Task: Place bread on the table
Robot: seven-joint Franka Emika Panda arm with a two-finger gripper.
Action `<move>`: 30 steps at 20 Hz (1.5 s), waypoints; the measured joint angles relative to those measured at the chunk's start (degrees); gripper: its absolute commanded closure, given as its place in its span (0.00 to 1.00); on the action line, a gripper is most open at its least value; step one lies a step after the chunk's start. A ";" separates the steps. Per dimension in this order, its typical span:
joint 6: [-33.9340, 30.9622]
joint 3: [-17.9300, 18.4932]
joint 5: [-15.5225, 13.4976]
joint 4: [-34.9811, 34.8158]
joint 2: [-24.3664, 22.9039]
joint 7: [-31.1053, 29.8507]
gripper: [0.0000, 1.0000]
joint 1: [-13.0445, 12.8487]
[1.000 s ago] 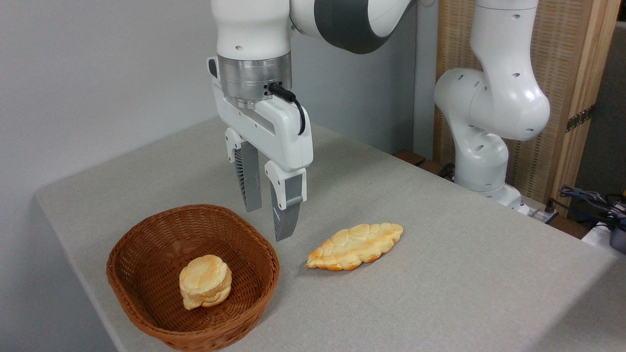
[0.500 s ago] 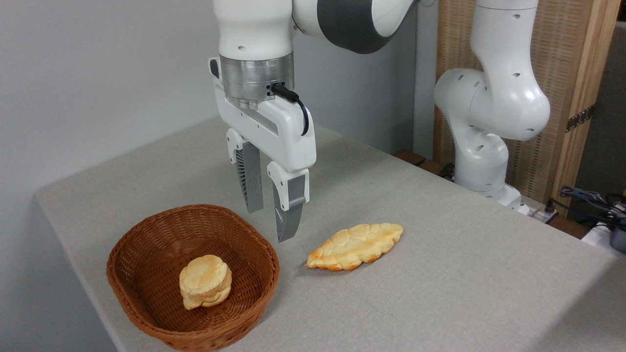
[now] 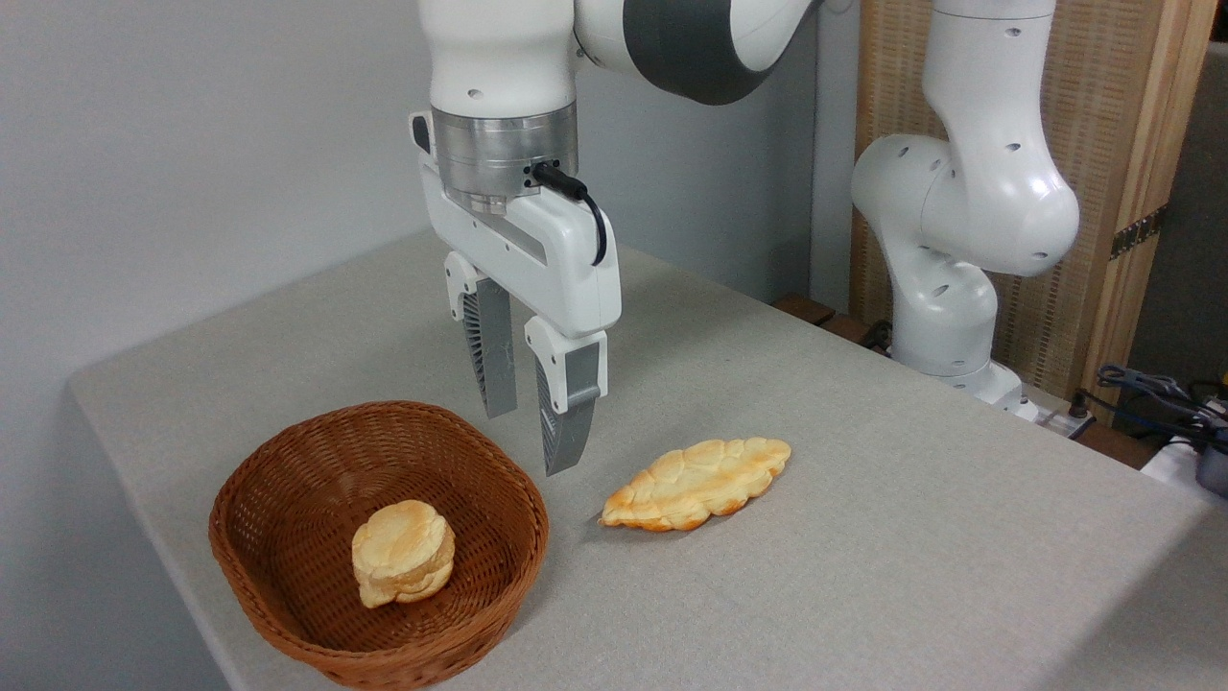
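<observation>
Fixed-camera view of a single white arm working at a counter (image 3: 863,499) draped in light grey-beige cloth. The end effector (image 3: 528,443) hangs in the upper centre of the frame, pointing straight down, its two grey ribbed fingers (image 3: 566,413) separated by a wide gap and gripping nothing. Their tips sit above the far right rim of a brown wicker basket (image 3: 288,499), which occupies the lower left of the frame, and clear of that rim. The bread (image 3: 403,554), a small round golden-yellow bun with a cracked crust, lies inside the basket on its floor, toward the near right side, below and left of the end effector and apart from it. A longer, flat, leaf-shaped bread (image 3: 697,483) rests directly on the cloth just right of the basket, in the lower centre, not touching basket or fingers. The arm's base column (image 3: 945,317) stands at the far right edge of the counter, before a wooden panel (image 3: 1113,192). Cables (image 3: 1151,393) lie at the right margin.
</observation>
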 measured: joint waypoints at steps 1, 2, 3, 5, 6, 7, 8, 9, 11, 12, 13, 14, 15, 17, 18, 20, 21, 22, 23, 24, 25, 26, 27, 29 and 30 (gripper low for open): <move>-0.02 -0.01 0.00 -0.01 0.01 0.00 0.00 0.00; -0.02 -0.03 0.00 -0.03 0.04 0.00 0.00 0.00; -0.02 -0.09 0.00 -0.05 0.10 0.00 0.00 -0.02; -0.01 -0.27 0.00 -0.11 0.52 0.00 0.00 -0.15; 0.01 -0.31 0.00 -0.11 0.81 0.00 0.00 -0.25; 0.02 -0.35 0.00 -0.11 1.06 0.00 0.00 -0.31; 0.02 -0.43 0.00 -0.11 1.28 0.00 0.00 -0.40; 0.02 -0.61 0.00 -0.11 1.56 0.00 0.00 -0.51; 0.83 -1.25 0.00 -0.12 2.46 0.01 0.00 -0.73; 1.71 -1.73 0.00 -0.12 3.06 0.01 0.00 -0.84; 2.82 -2.29 0.00 -0.13 3.82 0.01 0.00 -0.98; 4.21 -2.82 -0.01 -0.14 4.66 0.00 0.00 -1.11; 5.81 -3.27 -0.12 -0.15 5.62 0.00 0.00 -1.22; 9.07 -4.03 -0.39 -0.17 7.74 0.00 0.00 -1.38; 10.90 -4.53 -0.48 -0.18 8.94 0.00 0.00 -1.42; 13.76 -5.41 -0.51 -0.19 11.07 0.00 0.00 -1.48; 14.60 -5.67 -0.51 -0.18 11.94 0.00 0.00 -1.49; 15.39 -5.93 -0.51 -0.19 12.68 0.00 0.00 -1.49; 16.14 -6.25 -0.51 -0.19 13.31 0.00 0.00 -1.49; 16.81 -6.53 -0.51 -0.19 13.84 0.00 0.00 -1.50; 17.25 -6.71 -0.51 -0.18 14.26 0.00 0.00 -1.50; 17.44 -6.79 -0.51 -0.18 14.53 0.00 0.00 -1.50; 17.46 -6.81 -0.51 -0.18 14.72 0.00 0.00 -1.50; 17.47 -6.84 -0.51 -0.17 15.13 0.00 0.00 -1.50; 17.54 -6.85 -0.51 -0.07 15.34 0.00 0.04 -1.50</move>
